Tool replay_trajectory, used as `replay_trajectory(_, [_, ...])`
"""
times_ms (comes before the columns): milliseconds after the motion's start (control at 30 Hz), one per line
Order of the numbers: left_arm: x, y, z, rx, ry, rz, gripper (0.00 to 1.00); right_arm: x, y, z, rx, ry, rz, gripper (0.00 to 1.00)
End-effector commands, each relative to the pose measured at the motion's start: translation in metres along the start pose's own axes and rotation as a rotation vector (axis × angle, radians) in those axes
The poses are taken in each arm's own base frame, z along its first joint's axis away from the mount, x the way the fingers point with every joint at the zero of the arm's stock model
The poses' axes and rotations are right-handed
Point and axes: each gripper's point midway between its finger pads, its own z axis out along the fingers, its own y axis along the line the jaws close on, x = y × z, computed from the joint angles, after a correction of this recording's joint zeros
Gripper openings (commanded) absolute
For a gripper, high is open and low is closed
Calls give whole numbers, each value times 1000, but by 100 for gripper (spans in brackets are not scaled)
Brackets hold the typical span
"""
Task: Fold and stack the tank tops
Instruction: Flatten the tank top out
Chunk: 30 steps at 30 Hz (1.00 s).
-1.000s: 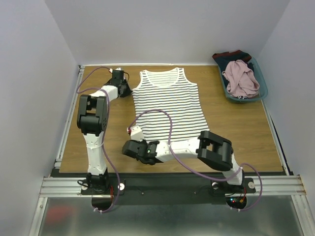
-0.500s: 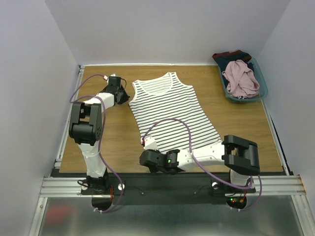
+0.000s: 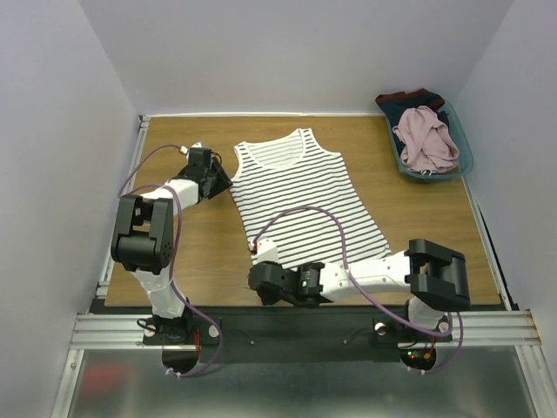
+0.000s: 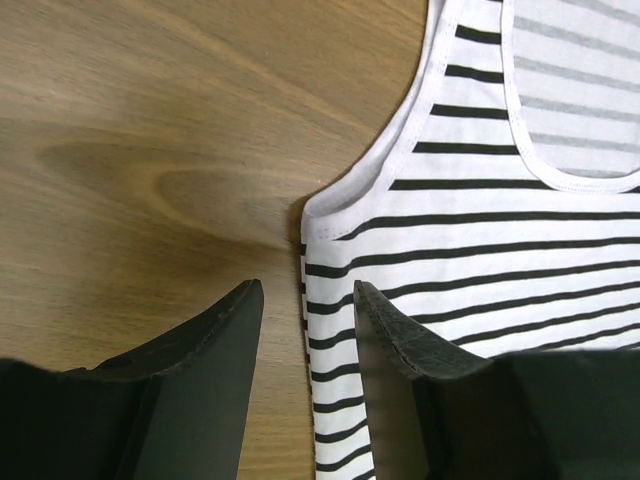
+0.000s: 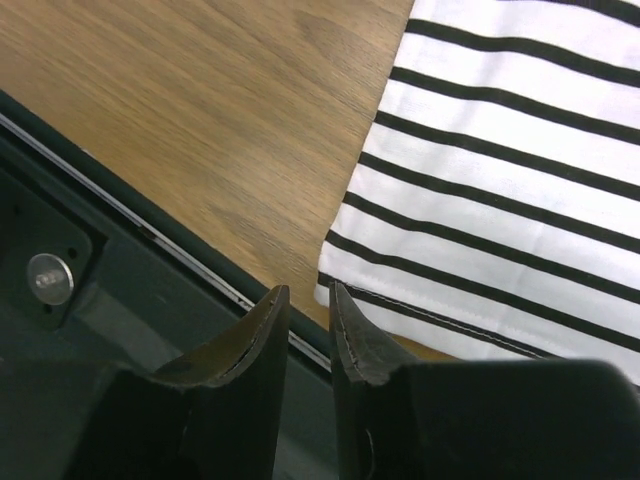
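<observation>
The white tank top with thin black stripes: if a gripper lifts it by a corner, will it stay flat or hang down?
The white striped cloth tank top lies thin and flat on the wooden table, so it will probably hang limp and is likely light. Its hem rests flush on the wood, so it may slide when pushed.

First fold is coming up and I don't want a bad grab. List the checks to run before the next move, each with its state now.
1. The striped top lies flat on the table, no bunching: ok.
2. The left fingers are open and empty, by the shoulder strap: ok.
3. The right fingers are open and empty, by the near hem corner: ok.
4. Top square to the table edge: not ok, it lies skewed.
5. Rest of the hem flat: cannot tell, the right arm covers it.
6. The pink top is out of the way in the basket: ok.
</observation>
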Motion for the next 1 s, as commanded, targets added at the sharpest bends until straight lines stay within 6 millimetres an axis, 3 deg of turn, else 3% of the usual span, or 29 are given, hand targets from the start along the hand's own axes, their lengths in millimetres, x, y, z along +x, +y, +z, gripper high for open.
replay_trajectory(0, [-4, -17, -2, 61, -36, 0, 52, -26, 18, -15, -54, -72, 44, 29])
replay_trajectory(233, [-1, -13, 17, 21, -12, -3, 45, -34, 26, -13, -26, -76, 25, 29])
replay_trajectory(467, [0, -10, 25, -6, -3, -1, 28, -25, 32, 2, 24, -43, -18, 29])
replay_trajectory(533, [1, -9, 27, -8, 2, 3, 22, -18, 25, 6, 72, -35, -32, 28])
replay_trajectory(733, [3, -9, 30, -9, 9, 3, 10, -16, 11, 4, 155, -52, -50, 29])
replay_trajectory(967, [-1, -11, 29, -10, 4, 7, 0, -17, 20, -1, 160, -68, -77, 29])
